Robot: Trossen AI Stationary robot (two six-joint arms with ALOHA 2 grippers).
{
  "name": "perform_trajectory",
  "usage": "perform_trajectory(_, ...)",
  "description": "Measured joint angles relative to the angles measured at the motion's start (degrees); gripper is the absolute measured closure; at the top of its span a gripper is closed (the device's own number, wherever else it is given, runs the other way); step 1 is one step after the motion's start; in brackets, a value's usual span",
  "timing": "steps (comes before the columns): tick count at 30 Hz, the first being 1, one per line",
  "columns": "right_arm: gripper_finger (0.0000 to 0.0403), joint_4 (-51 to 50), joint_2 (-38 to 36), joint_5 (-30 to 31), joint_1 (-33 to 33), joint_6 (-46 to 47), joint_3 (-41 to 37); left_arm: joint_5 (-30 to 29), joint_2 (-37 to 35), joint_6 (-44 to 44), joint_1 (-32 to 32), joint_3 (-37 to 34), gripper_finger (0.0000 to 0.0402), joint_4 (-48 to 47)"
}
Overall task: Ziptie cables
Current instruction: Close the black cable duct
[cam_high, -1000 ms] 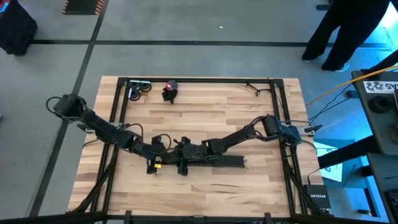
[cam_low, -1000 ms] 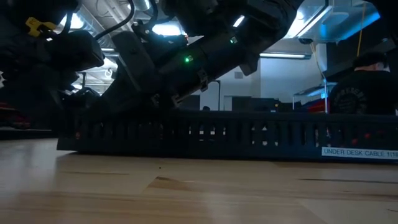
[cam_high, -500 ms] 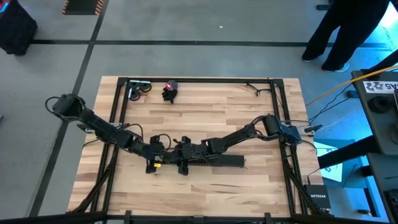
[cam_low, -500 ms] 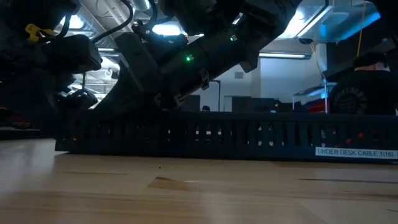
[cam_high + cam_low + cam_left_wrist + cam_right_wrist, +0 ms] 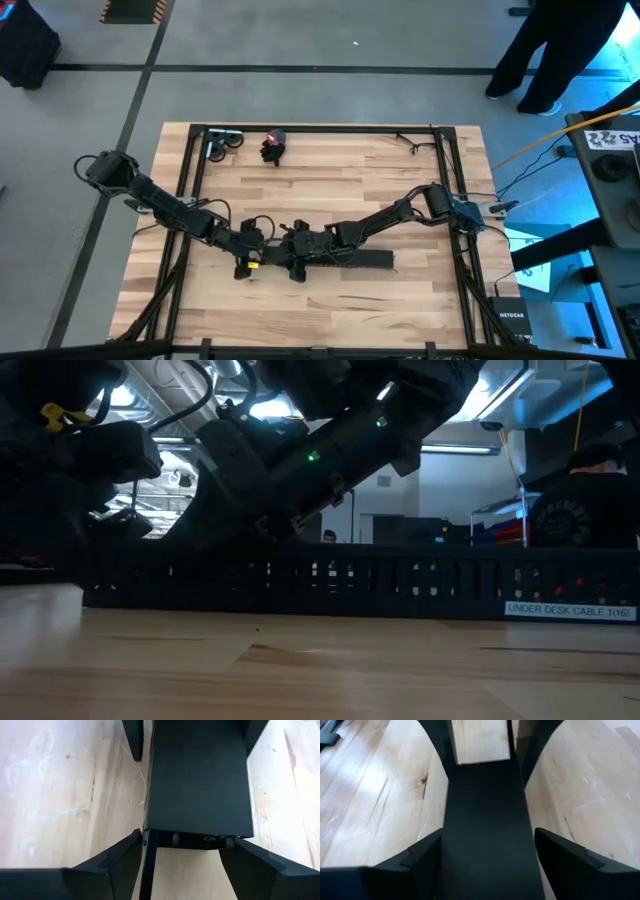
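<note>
A long black slotted channel (image 5: 345, 260) lies on the wooden table, its side with a white label toward the low view (image 5: 350, 580). My left gripper (image 5: 187, 855) is at the channel's left end, closed on it. My right gripper (image 5: 487, 845) faces it from the right. It stands open just behind that end, one finger on each side of the channel and wood showing beside them. A small dark and red bundle (image 5: 272, 146), possibly the cables, lies at the far left. Thin dark straps (image 5: 408, 142), possibly the zipties, lie at the far right. My left gripper pinches the channel's left end (image 5: 197, 820) between its two fingers, one on each long side at the end corners. The fingers slant down from the table's left and run along the channel. In the low view the channel lies along the table.
A roll-like object (image 5: 222, 143) sits beside the bundle at the far left. Black frame rails (image 5: 190, 190) run along the table's left, right and far sides. A person (image 5: 560, 50) stands beyond the far right corner. Bare wood lies in front of and behind the channel.
In the low view the channel has slid a little toward the table's left, its label and left end shifting together. Both arms have stayed over its left end.
</note>
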Motion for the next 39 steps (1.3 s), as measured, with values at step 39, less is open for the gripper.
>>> perform_trajectory(39, 0.0104, -5.84, -6.92, 4.02, -0.37, -1.29, 0.12, 0.06, 0.0, -7.65, 1.58, 0.07, 0.0139, 1.1)
